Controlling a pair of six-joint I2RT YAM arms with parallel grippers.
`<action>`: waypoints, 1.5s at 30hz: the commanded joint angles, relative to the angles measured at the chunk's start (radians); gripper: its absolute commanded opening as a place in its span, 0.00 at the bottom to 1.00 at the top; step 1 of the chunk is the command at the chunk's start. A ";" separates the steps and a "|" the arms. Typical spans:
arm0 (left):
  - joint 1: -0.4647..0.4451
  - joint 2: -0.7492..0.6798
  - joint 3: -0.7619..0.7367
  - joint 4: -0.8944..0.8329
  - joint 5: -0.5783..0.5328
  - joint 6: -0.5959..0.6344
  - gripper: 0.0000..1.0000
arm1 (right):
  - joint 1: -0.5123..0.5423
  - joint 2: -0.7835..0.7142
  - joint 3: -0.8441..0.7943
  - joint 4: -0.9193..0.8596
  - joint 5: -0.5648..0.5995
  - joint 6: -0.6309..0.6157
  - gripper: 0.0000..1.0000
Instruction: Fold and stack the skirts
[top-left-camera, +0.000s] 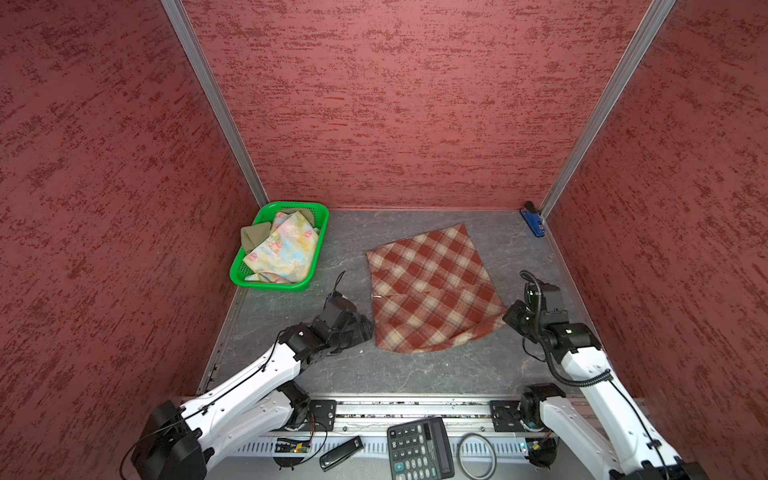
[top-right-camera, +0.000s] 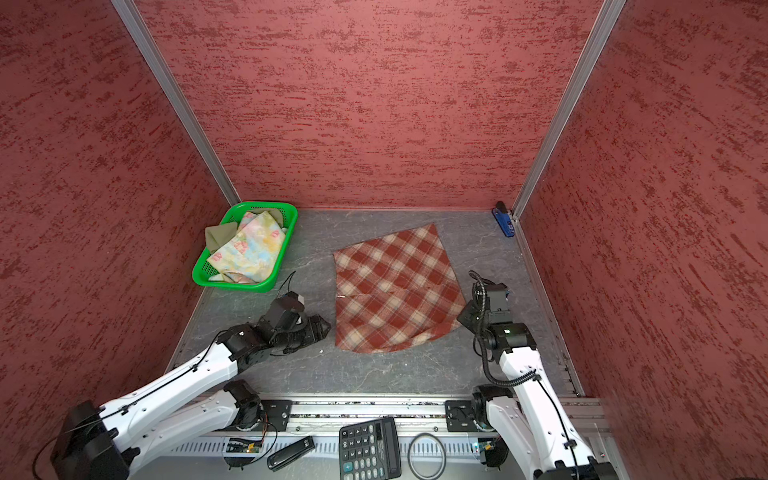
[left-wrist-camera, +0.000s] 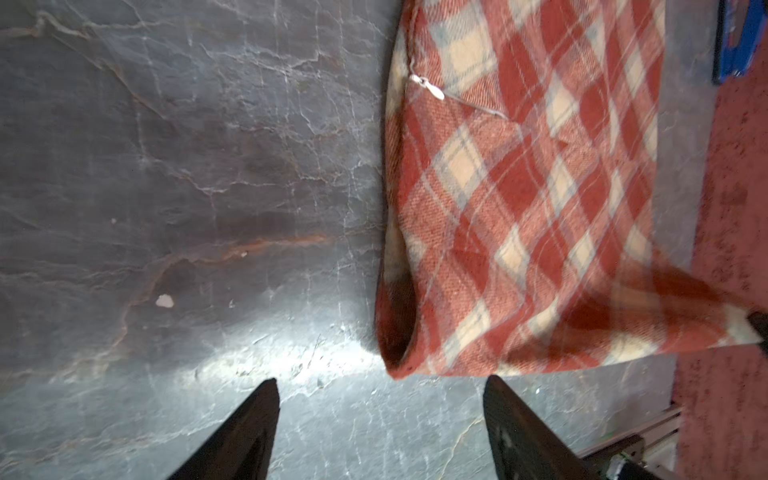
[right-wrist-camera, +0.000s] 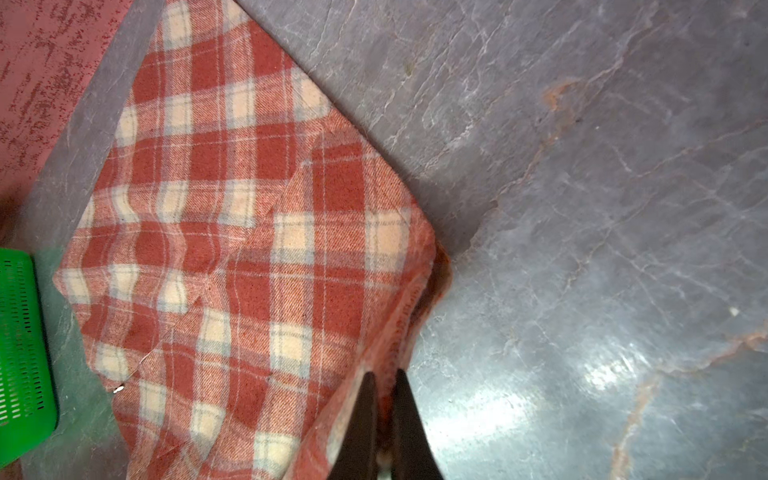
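Skirts are seen in two places. The plaid skirt (top-left-camera: 432, 291) is laid out flat on the grey table (top-left-camera: 374, 374) and does not look folded small yet. The flowered skirt (top-left-camera: 286, 249) and the olive skirt (top-left-camera: 252, 237) are left bunched in the green basket (top-left-camera: 291, 205) at the back left. The plaid skirt's near right corner is pinched by the right claw (right-wrist-camera: 385, 374). The left claw (left-wrist-camera: 381, 380) is spread wide with nothing in it, just beside the near left corner. No stack is made, so most of the job is judged to be left.
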 joint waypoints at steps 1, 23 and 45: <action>0.062 0.096 0.020 0.129 0.111 -0.019 0.78 | -0.004 0.015 0.008 0.045 0.014 0.010 0.02; 0.236 0.635 0.570 0.054 0.034 0.285 0.81 | -0.004 0.555 0.606 0.198 -0.167 -0.313 0.88; 0.361 1.231 1.086 0.051 0.062 0.430 0.52 | 0.010 1.089 0.749 0.462 -0.233 -0.324 0.81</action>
